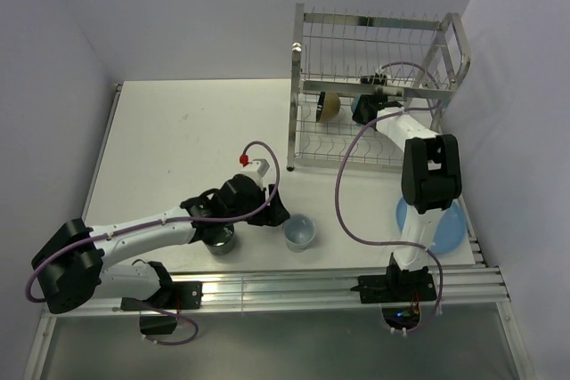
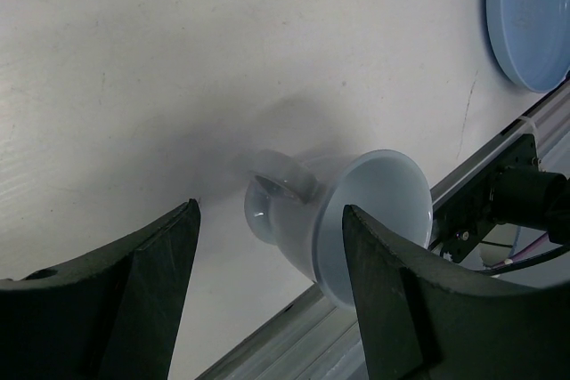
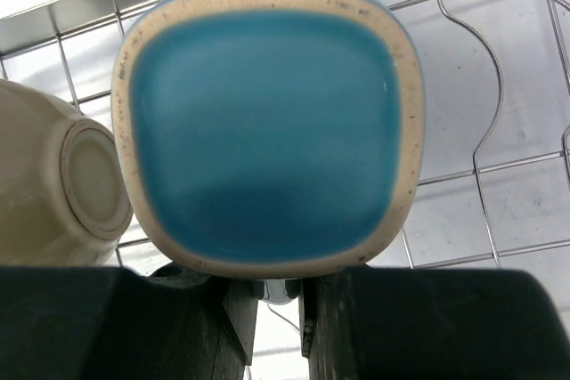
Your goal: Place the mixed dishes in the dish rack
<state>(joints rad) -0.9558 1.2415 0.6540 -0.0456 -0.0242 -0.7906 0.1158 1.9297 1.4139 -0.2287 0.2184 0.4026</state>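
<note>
While the left claw (image 2: 269,209) is gaping wide and gripping nothing, the flared, matte light blue mug (image 2: 374,193) is standing just beyond its fingers on the white bench (image 2: 134,60), with the smooth blue plate (image 2: 530,15) lying farther right. The right claw (image 3: 278,287) is showing only a narrow slit below a rounded-square blue-glazed dish (image 3: 267,131) with a speckled tan rim; whether it is gripping is unclear. Only the top view is showing the steel-wire dish rack (image 1: 370,17) whole, with the tan bowl (image 1: 329,106) inside.

From above, the top view covers the whole surface (image 1: 178,131); close wrist views show its near part and the dish rack (image 1: 356,42).
</note>
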